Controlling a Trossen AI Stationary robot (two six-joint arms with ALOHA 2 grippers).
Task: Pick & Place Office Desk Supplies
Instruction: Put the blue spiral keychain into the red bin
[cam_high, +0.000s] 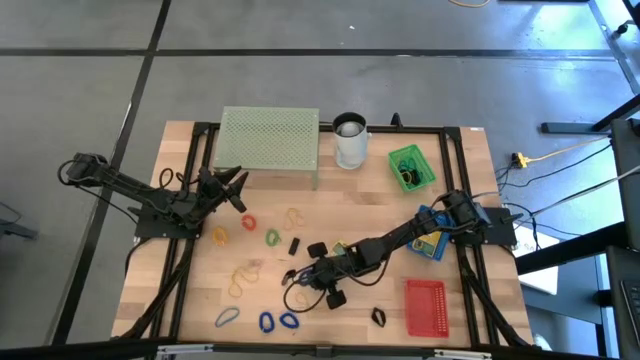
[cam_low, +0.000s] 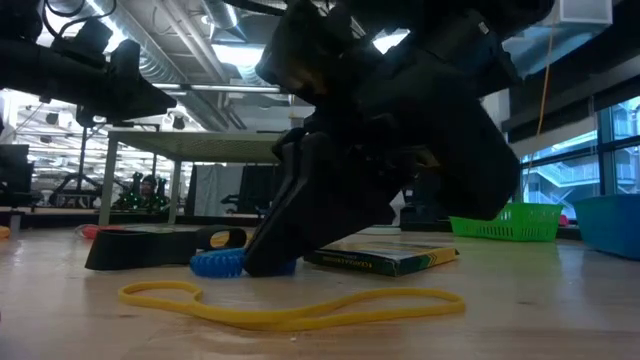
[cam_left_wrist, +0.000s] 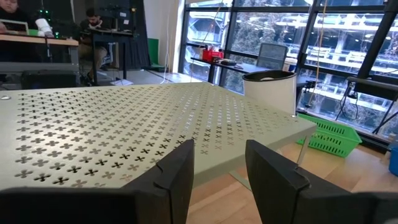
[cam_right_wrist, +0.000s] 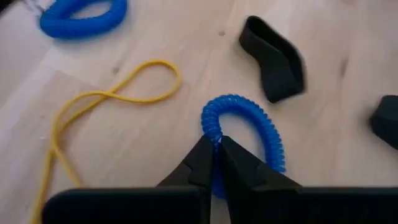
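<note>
Right gripper (cam_right_wrist: 216, 149) is down at the tabletop (cam_high: 390, 205) near its front middle, its two dark fingertips pinched together on the ribbed loop of a blue coil band (cam_right_wrist: 245, 134); the band lies flat on the wood, with one side of the loop caught between the tips. Just beside it rests a wide black rubber band (cam_right_wrist: 273, 59), and a long yellow rubber band (cam_right_wrist: 93, 106) curls across the wood on the other side, not touching the coil. A second blue coil band (cam_right_wrist: 84, 15) lies farther off, apart from both.

From above, other supplies are scattered over the wood: a red band (cam_high: 247, 222), a green band (cam_high: 273, 237), tan bands (cam_high: 243, 277), and more blue loops (cam_high: 275, 321) near the front edge. A green basket (cam_high: 411, 166) and a red basket (cam_high: 425, 306) sit on the right side, and a white cup (cam_high: 350, 140) stands beside a pale green mesh stand (cam_high: 268, 138) at the back.

Left gripper (cam_left_wrist: 219, 171) hovers at the front edge of the mesh stand, fingers apart and holding nothing.
</note>
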